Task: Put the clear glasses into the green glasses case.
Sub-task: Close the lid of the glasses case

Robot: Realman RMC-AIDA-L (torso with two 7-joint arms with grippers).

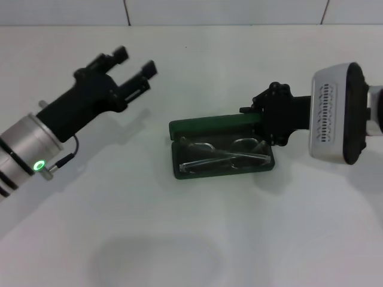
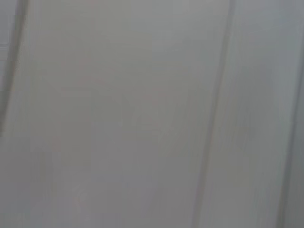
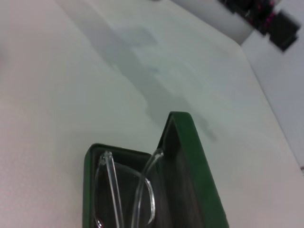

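Right now the dark green rigid hinged glasses case (image 1: 222, 148) lies open just right of the centre of the head view on the plain white bench (image 1: 179, 239), its lid standing up along the far edge. Inside its lower tray rest the clear, colourless plastic glasses (image 1: 224, 156), their thin transparent arms folded across the curved lens. In the right wrist view the same case (image 3: 190, 156) fills the lower middle of the frame, with the glasses (image 3: 128, 190) lying in the tray beside the raised lid.

At the right of the head view the right tool (image 1: 263, 119) sits at the right end of the case, against the lid; whether its fingers are spread or pressed together cannot be told. At the upper left of that view the left tool (image 1: 135, 64) hovers well apart from the case, its two black fingers spread and pinching nothing
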